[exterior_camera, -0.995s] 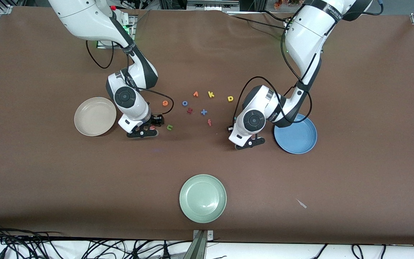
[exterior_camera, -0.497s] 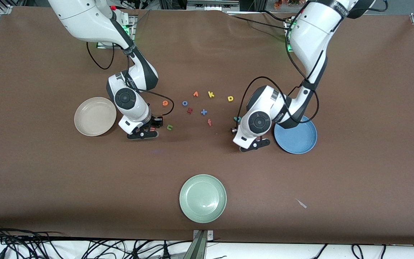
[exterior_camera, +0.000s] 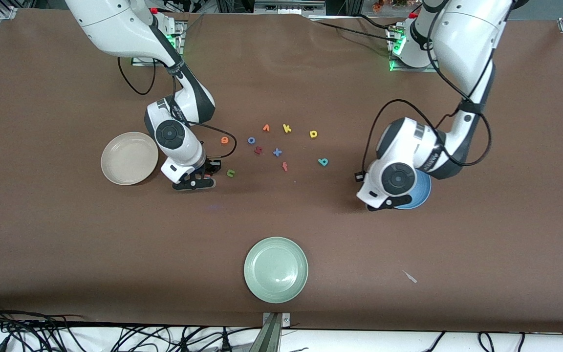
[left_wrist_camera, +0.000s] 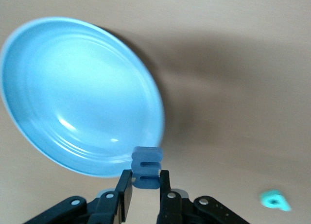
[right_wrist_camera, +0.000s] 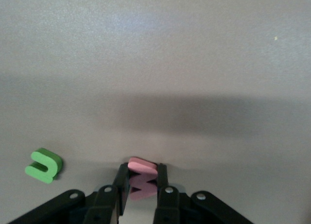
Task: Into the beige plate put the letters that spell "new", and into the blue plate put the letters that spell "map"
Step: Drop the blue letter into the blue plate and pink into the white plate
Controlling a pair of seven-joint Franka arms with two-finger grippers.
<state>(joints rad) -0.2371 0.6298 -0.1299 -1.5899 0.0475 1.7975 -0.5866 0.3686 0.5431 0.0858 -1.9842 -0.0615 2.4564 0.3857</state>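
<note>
Two grippers are each clamped on a letter. Beside the beige plate [exterior_camera: 129, 158], the right gripper [right_wrist_camera: 141, 186] pinches the pink w [right_wrist_camera: 142, 184] low at the bench [exterior_camera: 66, 234], near the green n [exterior_camera: 231, 172]. The left gripper [left_wrist_camera: 145, 186] grips the blue m [left_wrist_camera: 146, 167] over the blue plate [exterior_camera: 421, 194]'s rim.

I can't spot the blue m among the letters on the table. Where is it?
The blue m is pinched in the left gripper, in the air beside the blue plate's rim.
</note>
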